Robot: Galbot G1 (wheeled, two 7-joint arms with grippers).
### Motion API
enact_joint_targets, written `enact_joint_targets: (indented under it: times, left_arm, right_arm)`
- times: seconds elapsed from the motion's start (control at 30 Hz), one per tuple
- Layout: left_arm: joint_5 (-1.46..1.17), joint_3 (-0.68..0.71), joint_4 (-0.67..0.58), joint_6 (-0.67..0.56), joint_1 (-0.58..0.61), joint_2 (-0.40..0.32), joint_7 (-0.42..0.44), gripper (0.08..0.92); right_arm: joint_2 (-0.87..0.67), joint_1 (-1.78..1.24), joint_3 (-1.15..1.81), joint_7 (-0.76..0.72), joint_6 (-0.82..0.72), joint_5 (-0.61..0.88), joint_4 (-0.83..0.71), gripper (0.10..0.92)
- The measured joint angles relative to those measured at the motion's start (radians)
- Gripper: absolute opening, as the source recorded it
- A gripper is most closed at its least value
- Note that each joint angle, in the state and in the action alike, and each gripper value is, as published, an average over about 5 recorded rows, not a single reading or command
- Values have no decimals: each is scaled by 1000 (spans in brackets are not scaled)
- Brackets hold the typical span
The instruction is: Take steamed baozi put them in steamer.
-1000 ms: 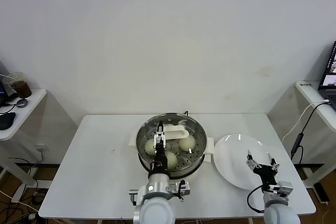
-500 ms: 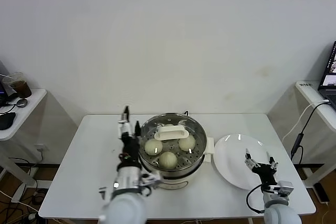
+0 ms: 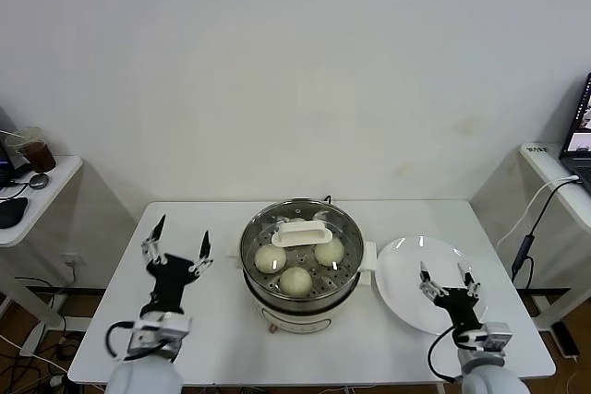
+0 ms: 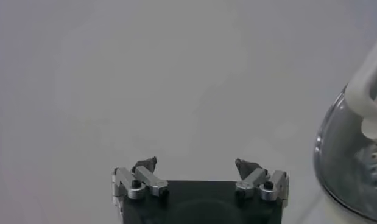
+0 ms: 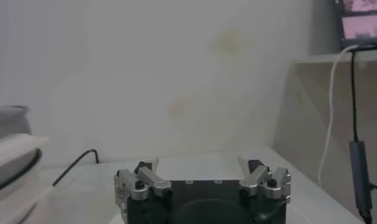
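Left gripper (image 3: 176,249) spread, empty, above white table (image 3: 212,320) left of shiny round steel steamer (image 3: 253,244) holding three cream-white round baozi (image 3: 295,280); right gripper (image 3: 447,276) spread over flat white plate (image 3: 406,274).

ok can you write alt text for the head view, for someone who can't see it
A steel steamer on a white table holds three pale buns under a glass lid. An empty white plate sits to its right, and the open left gripper and open right gripper hover on either side.
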Motion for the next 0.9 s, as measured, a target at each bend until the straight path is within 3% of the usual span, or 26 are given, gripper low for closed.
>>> enact_joint_targets:
  times: [0.27,0.9]
  left_arm:
    - [-283,-70,50,-52,102,-3,1,823]
    - [-452,-120,69,-62,196,-2,39,823]
  right_arm:
    - [-4,-45,-10,13,-34,-17,52,823]
    - [-22,-115,8,-27,-121,-24,149,823]
